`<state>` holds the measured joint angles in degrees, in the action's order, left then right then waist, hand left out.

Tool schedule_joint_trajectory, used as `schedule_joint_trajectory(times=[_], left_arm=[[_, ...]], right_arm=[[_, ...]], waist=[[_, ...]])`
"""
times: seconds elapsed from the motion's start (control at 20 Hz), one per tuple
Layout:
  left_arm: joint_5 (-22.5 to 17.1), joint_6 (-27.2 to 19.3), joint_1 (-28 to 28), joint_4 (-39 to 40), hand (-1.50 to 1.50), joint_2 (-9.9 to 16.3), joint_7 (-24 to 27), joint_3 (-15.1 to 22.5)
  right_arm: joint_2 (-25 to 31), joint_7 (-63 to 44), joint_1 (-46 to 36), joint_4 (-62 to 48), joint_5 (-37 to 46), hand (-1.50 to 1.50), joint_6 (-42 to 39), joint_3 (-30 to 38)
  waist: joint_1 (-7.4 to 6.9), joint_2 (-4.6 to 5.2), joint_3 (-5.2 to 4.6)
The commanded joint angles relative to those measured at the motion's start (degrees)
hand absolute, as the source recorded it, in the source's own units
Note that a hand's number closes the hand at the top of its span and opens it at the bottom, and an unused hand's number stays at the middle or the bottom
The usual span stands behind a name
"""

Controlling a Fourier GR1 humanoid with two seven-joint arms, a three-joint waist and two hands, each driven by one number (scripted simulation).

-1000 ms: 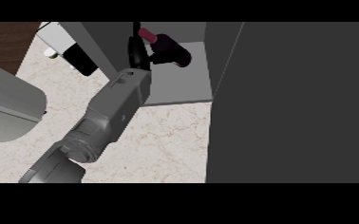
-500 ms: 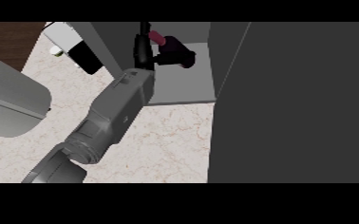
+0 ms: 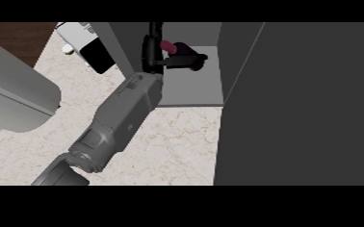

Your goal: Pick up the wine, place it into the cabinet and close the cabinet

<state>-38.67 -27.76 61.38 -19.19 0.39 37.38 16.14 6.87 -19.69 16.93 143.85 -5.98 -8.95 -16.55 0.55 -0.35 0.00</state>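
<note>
The wine [image 3: 168, 45] shows only as a dark red patch inside the open grey cabinet [image 3: 192, 89], just above its shelf floor. My left hand [image 3: 181, 60] is in the cabinet and curled round the wine, hiding most of the bottle. Its grey forearm [image 3: 121, 118] runs up from the lower left. The cabinet's dark door [image 3: 292, 106] stands open and fills the right side of the view. My right hand does not show.
A large grey rounded body [image 3: 21, 101] sits at the left edge. A white object [image 3: 77, 31] and a black slab [image 3: 98, 56] lie beside the cabinet's left wall. Speckled counter [image 3: 171, 144] spreads below the cabinet.
The whole scene has drifted right and down in the view. My left hand has stayed about as deep in the cabinet, and the wine has tipped a little towards the front.
</note>
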Motion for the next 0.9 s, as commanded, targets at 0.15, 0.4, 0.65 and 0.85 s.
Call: schedule_joint_trajectory(times=[0.15,0.4,0.65,0.85], left_arm=[[1.49,0.5,-8.15,-13.28,-1.5,1.87,-2.22,2.05],[2.22,-0.95,-12.28,-23.2,-1.5,2.87,-7.27,4.52],[3.69,-2.03,-22.52,-35.96,-1.5,2.22,-8.91,8.91],[4.78,-3.37,-32.0,-47.35,-1.5,4.76,-9.92,11.95]], right_arm=[[0.52,-4.87,3.41,11.19,-1.98,-1.5,1.34,-0.78],[1.68,-4.8,5.07,13.38,-5.04,-1.5,0.8,0.29],[0.93,-6.23,0.64,11.22,-3.61,-1.5,2.37,-0.42],[1.45,-3.7,3.07,10.91,-4.4,-1.5,1.85,1.05]], waist=[[-1.2,-0.43,-0.01],[-1.25,-0.67,0.04],[-1.66,-0.43,0.0],[-1.5,-0.37,0.03]])
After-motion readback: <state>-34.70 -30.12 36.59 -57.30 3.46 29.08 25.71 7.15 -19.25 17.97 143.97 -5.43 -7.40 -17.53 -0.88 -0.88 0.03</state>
